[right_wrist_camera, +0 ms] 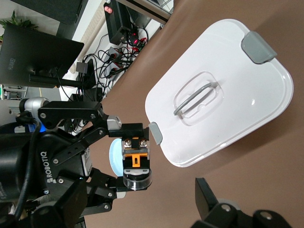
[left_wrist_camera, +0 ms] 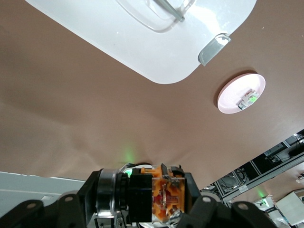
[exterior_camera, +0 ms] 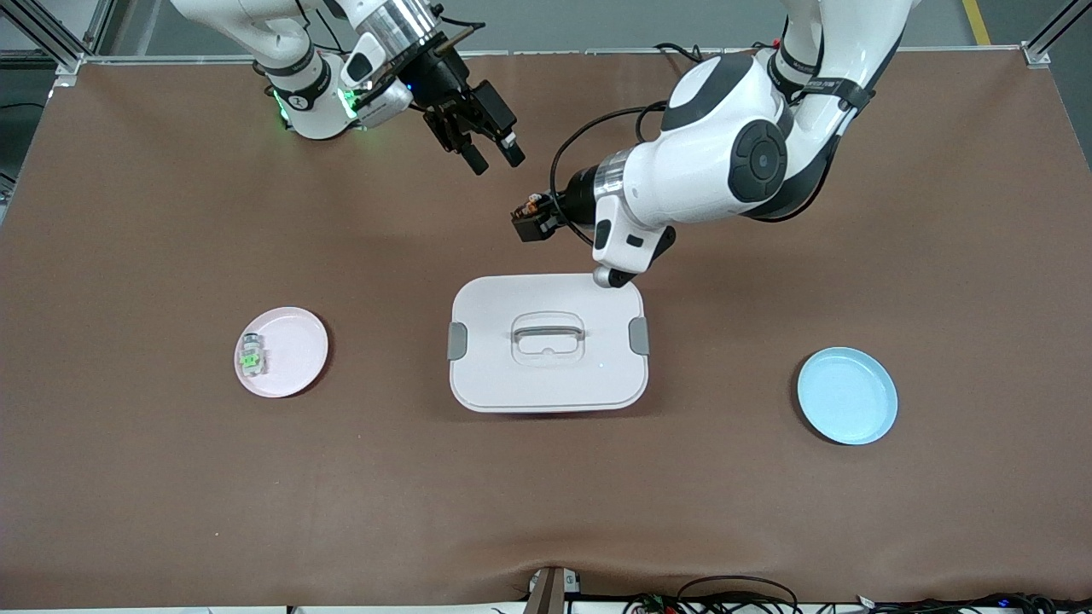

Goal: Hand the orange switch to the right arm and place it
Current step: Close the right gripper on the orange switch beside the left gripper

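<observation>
Holding the orange switch (exterior_camera: 531,215) clamped in the left gripper (exterior_camera: 527,220) above the tabletop's middle, just past the white box (exterior_camera: 548,388), you've got a small, light, rigid, probably slick part, so bring the open right gripper (exterior_camera: 493,157) onto its exposed black body.

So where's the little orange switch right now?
The orange switch is up in the air, held in the left end effector, over the bare table just above the white box in the front view.
</observation>
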Controlling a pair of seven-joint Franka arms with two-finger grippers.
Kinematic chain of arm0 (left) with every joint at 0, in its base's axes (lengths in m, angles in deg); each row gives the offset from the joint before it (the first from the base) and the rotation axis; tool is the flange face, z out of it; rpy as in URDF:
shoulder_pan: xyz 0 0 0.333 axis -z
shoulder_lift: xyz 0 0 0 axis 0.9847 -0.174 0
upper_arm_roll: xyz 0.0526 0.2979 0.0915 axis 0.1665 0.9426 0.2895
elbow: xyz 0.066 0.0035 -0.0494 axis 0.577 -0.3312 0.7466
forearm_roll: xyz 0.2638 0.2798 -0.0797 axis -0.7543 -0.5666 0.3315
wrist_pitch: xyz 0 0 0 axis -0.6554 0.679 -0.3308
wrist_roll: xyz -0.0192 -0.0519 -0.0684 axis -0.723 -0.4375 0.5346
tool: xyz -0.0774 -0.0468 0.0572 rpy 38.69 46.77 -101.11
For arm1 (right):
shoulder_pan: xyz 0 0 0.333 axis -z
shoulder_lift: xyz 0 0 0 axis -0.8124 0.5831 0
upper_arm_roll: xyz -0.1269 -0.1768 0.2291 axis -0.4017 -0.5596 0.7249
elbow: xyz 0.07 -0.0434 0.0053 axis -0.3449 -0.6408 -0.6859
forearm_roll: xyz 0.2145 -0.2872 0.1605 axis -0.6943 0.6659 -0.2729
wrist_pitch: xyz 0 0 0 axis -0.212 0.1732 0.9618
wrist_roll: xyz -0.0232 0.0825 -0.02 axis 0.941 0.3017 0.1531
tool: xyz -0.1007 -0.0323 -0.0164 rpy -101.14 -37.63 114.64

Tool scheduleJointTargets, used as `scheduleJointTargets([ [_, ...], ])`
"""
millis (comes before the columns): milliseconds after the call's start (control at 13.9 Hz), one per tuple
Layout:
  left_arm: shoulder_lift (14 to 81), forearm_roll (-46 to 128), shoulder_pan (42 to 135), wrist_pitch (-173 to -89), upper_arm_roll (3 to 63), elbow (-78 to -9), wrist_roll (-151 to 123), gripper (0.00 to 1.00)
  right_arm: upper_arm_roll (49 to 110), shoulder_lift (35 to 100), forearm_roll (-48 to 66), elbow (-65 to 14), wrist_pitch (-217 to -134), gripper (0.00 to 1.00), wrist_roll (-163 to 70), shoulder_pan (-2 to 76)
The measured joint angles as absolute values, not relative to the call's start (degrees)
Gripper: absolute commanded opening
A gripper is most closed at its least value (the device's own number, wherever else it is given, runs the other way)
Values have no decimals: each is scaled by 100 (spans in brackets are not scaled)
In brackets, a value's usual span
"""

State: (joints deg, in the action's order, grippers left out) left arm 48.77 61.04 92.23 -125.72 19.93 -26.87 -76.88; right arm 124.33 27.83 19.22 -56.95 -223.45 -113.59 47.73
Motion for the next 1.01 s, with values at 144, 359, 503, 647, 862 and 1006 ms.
scheduleJointTargets([
  [144, 4852, 6104, 9292, -12667, 1993, -2687, -7688, 0, 12474, 2888, 1928, -5694, -22441, 100, -11359, 4796],
  [359, 4815, 6104, 9331, -12747, 1994, -2686, -7688, 0, 12490, 2975, 2005, -5691, -22470, 100, -11359, 4817],
  [503, 4808, 6104, 9371, -12767, 1994, -2685, -7688, 0, 12497, 3071, 2182, -5682, -22471, 100, -11367, 4844],
  [647, 4808, 6104, 9422, -12775, 1994, -2681, -7688, 0, 12507, 3203, 2267, -5647, -22488, 100, -11370, 4868],
  [862, 4808, 6104, 9459, -12786, 1994, -2676, -7688, 0, 12511, 3318, 2402, -5620, -22527, 100, -11371, 4913],
  [1006, 4808, 6104, 9459, -12798, 1995, -2674, -7688, 0, 12511, 3352, 2527, -5612, -22536, 100, -11371, 4969],
])
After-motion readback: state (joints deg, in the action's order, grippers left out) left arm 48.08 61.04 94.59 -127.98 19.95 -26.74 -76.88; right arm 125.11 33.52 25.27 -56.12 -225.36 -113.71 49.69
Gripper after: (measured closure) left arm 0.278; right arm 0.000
